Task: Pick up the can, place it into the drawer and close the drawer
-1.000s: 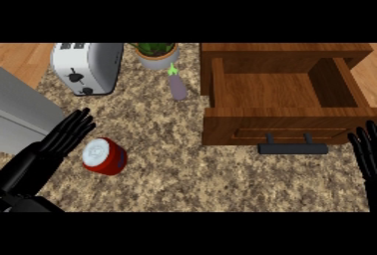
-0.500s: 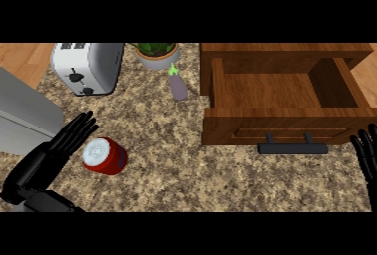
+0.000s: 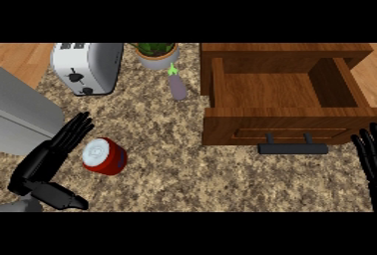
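With the red can (image 3: 105, 156) standing upright at lower left beside the straight, ungrasping fingers of the left hand (image 3: 52, 158), the right hand (image 3: 366, 152) is resting open at right and the drawer (image 3: 283, 99) is standing open, so pickup, placement and closing are all remaining.

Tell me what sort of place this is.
Most likely a kitchen: a speckled stone counter carries a toaster, an eggplant and a red can, beside an open wooden drawer.

No text, label or number can be read anywhere.
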Motion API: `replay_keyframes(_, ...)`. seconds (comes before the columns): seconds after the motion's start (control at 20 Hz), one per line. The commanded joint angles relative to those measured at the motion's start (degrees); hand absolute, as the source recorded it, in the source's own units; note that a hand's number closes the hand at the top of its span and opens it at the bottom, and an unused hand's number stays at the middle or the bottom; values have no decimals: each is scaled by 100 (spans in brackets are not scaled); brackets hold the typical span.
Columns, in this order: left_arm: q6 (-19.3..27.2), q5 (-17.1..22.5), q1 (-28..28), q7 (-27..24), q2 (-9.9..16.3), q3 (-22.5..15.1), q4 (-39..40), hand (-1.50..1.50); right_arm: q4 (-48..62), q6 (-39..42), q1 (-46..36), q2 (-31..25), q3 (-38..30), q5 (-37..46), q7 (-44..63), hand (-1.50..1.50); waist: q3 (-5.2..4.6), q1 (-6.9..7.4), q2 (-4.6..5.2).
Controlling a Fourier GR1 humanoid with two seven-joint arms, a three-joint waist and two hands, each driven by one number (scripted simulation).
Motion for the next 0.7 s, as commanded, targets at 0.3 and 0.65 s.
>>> replay_keyframes(0.3,59,-837,-268,-1426,215,-8,1502,-150,184,-85,-281,199,201,345,28,-150,0,7,1)
replay_keyframes(0.65,-300,-889,-694,-2183,792,268,2752,-150,139,17,-89,140,5,186,-171,-150,0,-11,4)
